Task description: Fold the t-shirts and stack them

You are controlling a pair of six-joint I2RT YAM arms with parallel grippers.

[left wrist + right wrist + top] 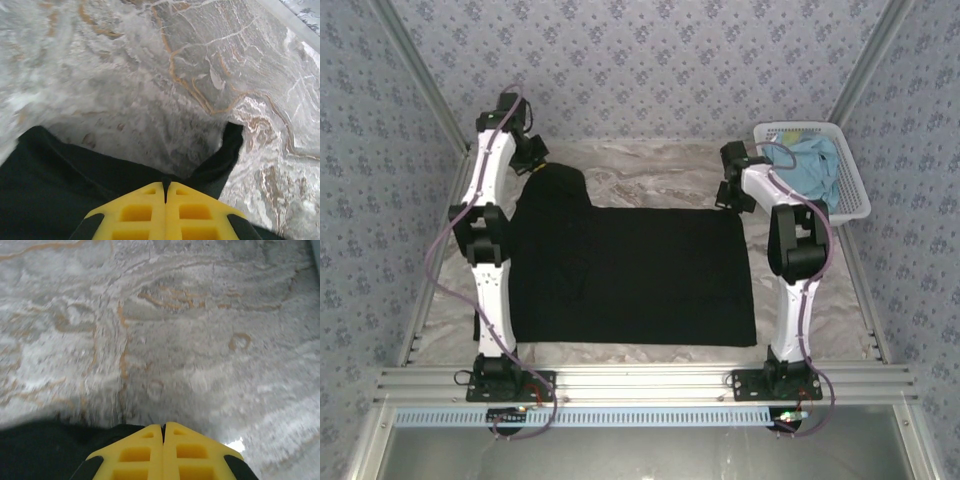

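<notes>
While the black t-shirt point(640, 275) lies flat on the counter point(650, 170), long axis 9-to-3, the left tool point(165, 185) is pinched shut on its 11 o'clock corner and the right tool point(163, 426) on its 1 o'clock corner, so the fold likely draws toward 6.

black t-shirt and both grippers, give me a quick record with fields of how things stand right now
black t-shirt: spread mostly flat on the table, no print showing
left gripper: shut, pinching the shirt's far left part
right gripper: shut at the shirt's far right corner, apparently pinching its edge
light blue t-shirt: bunched in the basket, far right
fold: not yet made
stack: not yet started
</notes>
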